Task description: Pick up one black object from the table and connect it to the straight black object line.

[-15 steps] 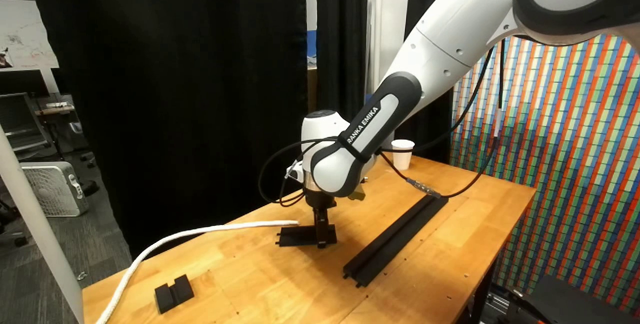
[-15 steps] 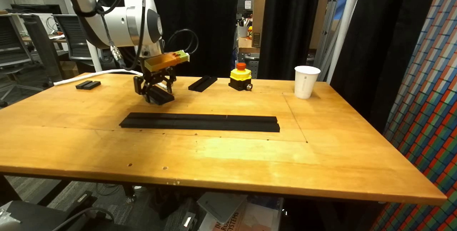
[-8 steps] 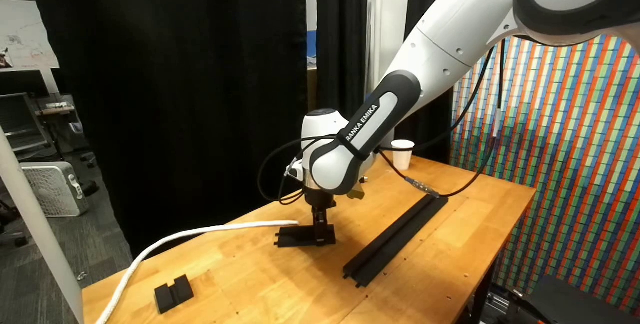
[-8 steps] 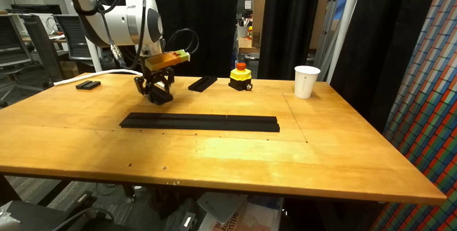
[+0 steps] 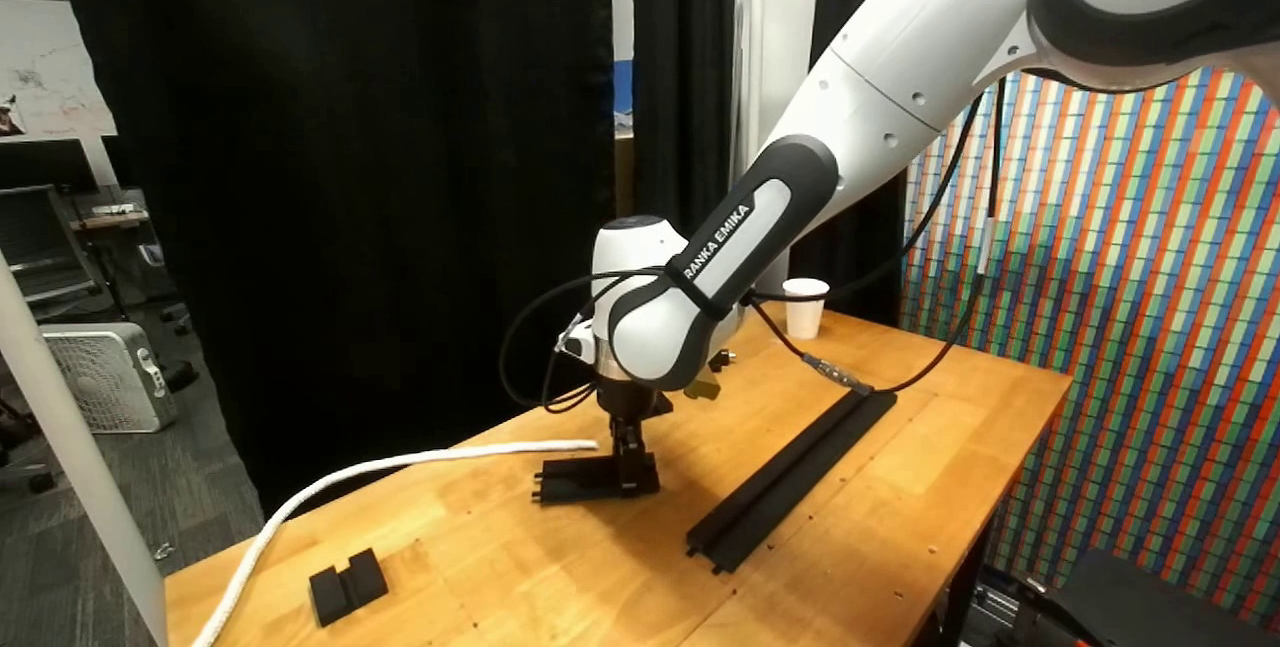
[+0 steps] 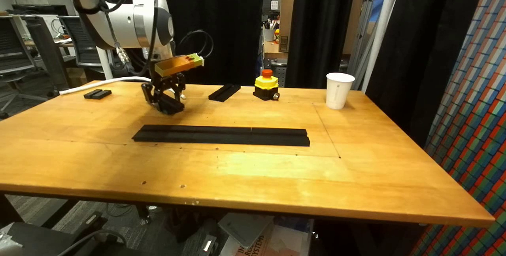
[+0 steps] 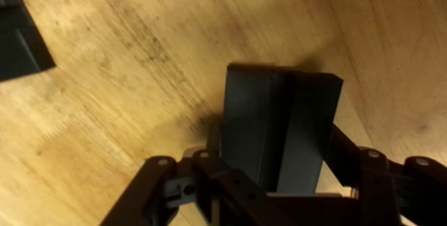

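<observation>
A short flat black object [image 7: 251,107] with a groove along it lies between the two fingers of my gripper [image 7: 274,138], which is shut on its sides. In the wrist view its near end is hidden by the gripper. In an exterior view small pegs stick out of one end of this black object [image 5: 580,479]. It is level, at or slightly above the table [image 6: 276,181]; which of these, I cannot tell. The straight black object line [image 6: 217,135] lies on the tabletop, apart from the gripper, and also shows as a long black line [image 5: 790,482] in an exterior view.
Another black bar [image 6: 224,92] lies near a yellow and red button box [image 6: 266,86]. A white cup [image 6: 339,90] stands farther right. A stubby black piece [image 5: 348,587] and a white cable [image 5: 400,462] lie on the table. Part of a black piece [image 7: 21,44] shows at the wrist view's upper left.
The gripper has shut on the black object. Both have since moved a little to the left in both exterior views. The straight black line has not moved.
</observation>
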`<state>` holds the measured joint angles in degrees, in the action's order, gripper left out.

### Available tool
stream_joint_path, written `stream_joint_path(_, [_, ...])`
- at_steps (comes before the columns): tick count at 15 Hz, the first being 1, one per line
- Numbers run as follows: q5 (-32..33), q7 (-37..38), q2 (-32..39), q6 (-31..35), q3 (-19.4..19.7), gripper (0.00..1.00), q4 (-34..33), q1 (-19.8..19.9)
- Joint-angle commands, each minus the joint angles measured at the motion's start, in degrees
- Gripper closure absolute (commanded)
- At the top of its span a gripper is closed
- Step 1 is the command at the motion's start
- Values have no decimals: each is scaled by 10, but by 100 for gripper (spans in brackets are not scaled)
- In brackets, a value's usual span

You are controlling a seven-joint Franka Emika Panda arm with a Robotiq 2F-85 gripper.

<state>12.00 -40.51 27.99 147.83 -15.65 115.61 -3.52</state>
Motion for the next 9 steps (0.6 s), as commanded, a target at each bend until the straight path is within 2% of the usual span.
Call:
stream_joint_path(1, [-25, -39, -26, -6, -31, 53, 7, 0])
stream_joint_path(4, [-24, -58, -45, -44, -43, 53, 13, -10])
stream_joint_path(9, [-66, -134, -85, -86, -66, 53, 41, -2])
